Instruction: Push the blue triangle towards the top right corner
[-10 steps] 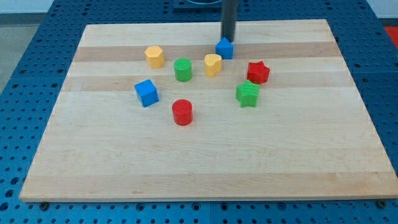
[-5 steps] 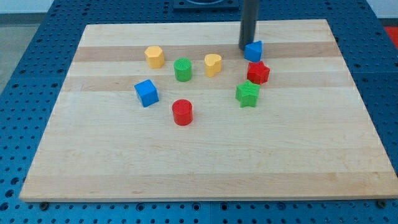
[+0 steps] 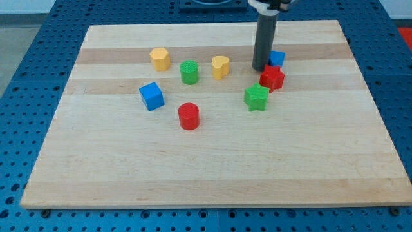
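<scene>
The blue triangle (image 3: 277, 58) sits on the wooden board (image 3: 212, 167) right of centre near the view's top, just above the red star (image 3: 272, 77) and touching or almost touching it. My tip (image 3: 260, 68) is down on the board at the triangle's lower left, close against it and just left of the red star's top. The dark rod rises from the tip and partly hides the triangle's left side.
A green star (image 3: 256, 97) lies below the red star. A yellow heart (image 3: 221, 66), green cylinder (image 3: 189, 72) and yellow hexagon (image 3: 160, 58) stand in a row to the left. A blue cube (image 3: 152, 96) and red cylinder (image 3: 188, 116) lie lower left.
My tip has moved right and slightly down the view. The blue triangle has slid right, from beside the yellow heart to just above the red star.
</scene>
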Robot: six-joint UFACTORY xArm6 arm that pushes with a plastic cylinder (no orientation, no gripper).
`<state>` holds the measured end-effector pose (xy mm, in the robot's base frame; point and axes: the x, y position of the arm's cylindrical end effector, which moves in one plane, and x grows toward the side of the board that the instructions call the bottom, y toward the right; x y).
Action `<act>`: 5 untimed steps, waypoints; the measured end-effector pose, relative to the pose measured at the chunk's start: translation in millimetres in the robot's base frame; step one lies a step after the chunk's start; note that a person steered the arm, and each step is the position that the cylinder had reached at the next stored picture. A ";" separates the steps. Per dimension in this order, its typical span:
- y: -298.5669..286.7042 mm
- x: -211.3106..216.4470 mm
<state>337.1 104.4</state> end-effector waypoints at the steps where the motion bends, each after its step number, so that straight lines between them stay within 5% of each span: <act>1: 24.9 -3.6; 3: 39.2 19.9; 5: 45.5 -23.2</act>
<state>313.9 149.9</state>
